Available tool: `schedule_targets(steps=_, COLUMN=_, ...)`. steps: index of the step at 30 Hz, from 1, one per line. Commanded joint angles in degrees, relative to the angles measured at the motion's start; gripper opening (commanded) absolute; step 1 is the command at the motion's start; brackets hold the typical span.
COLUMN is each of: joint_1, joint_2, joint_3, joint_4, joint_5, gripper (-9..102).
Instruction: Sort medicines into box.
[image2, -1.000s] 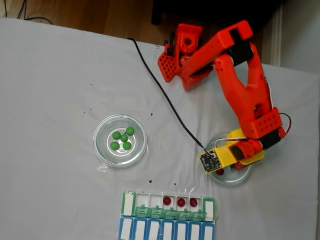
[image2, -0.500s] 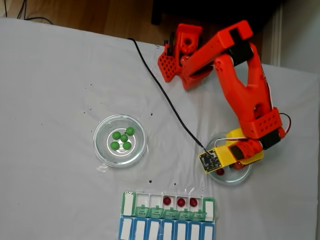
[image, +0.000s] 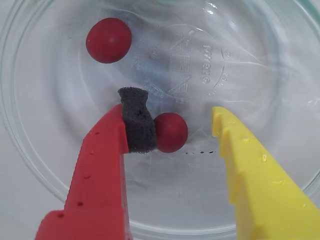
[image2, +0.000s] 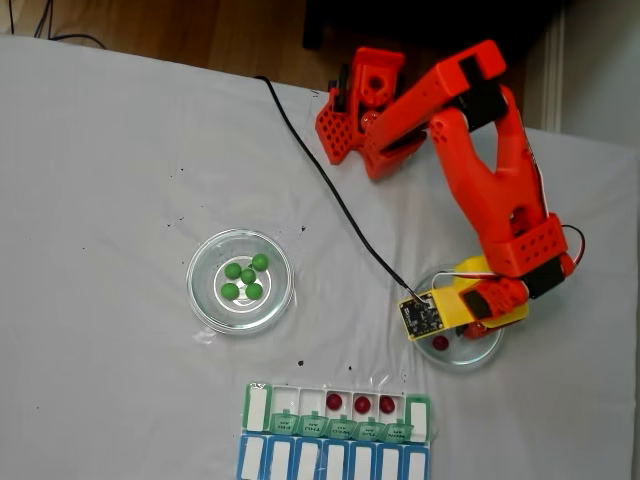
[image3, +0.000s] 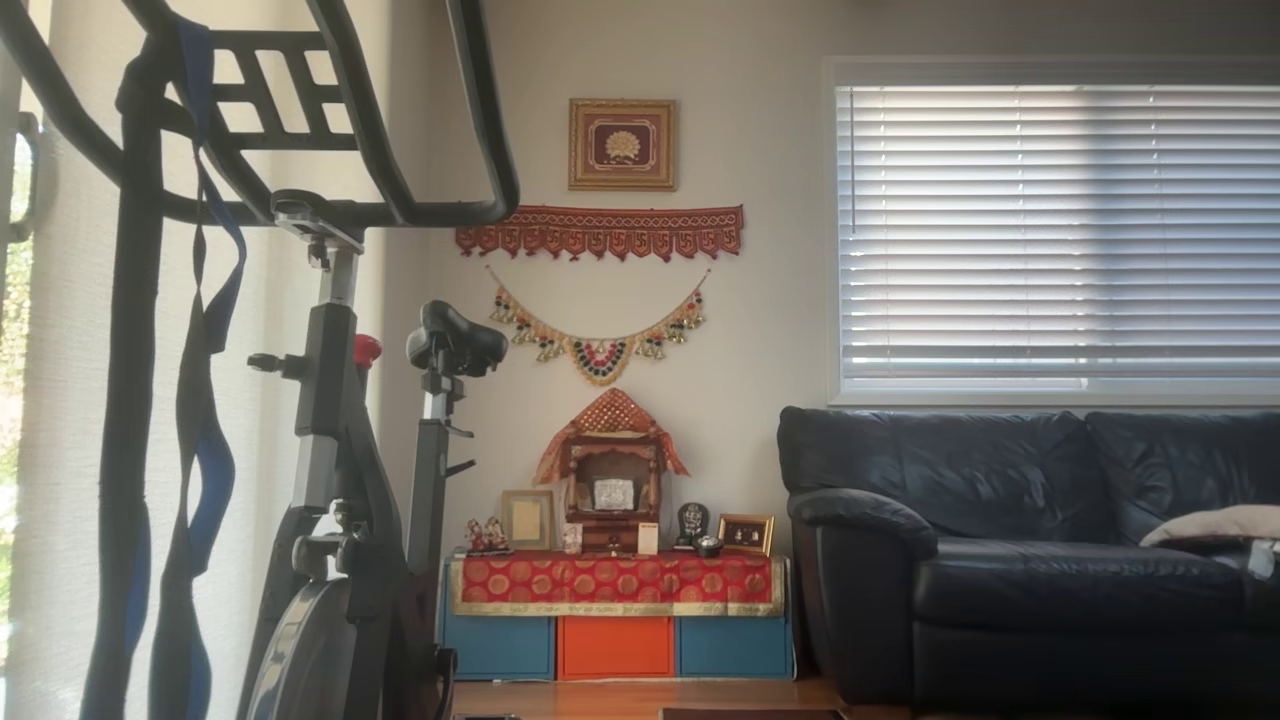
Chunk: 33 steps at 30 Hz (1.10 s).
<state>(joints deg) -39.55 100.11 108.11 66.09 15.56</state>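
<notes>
In the wrist view my gripper (image: 176, 107) is open, low inside a clear glass dish (image: 35, 150). A dark red medicine ball (image: 170, 132) lies between the jaws against the black foam pad (image: 136, 122) of the red finger, with a gap to the yellow finger (image: 250, 165). A second red ball (image: 108, 40) rests farther back in the dish. The fixed view has the gripper (image2: 468, 322) over the right dish (image2: 490, 350), a red ball (image2: 440, 343) beside it. Several green balls (image2: 245, 277) sit in the left dish (image2: 205, 300). The green-lidded box (image2: 257, 406) holds three red balls (image2: 362, 404).
A blue-lidded organizer row (image2: 335, 462) lies directly below the green box at the table's front edge. A black cable (image2: 330, 190) runs from the table's back to the wrist camera board (image2: 420, 316). The arm's orange base (image2: 360, 105) stands at the back.
The gripper head has shifted slightly over the right dish. The balls, dishes and box stay where they were.
</notes>
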Motion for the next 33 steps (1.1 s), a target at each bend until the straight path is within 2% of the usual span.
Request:
schedule_targets(steps=1, joint_1=-1.23, joint_2=0.53, joint_3=-4.13, joint_4=0.79, joint_5=0.62, gripper=22)
schedule_targets(steps=7, joint_1=-1.58, joint_2=-1.14, joint_3=-4.48, joint_4=1.58, joint_5=-1.41, gripper=20)
schedule_targets(steps=21, joint_1=-4.66, joint_2=7.38, joint_3=0.26, joint_4=2.02, joint_5=-1.49, gripper=18)
schedule_targets(steps=33, joint_1=-5.54, joint_2=5.54, joint_3=0.79, joint_4=2.20, joint_5=-1.14, gripper=18)
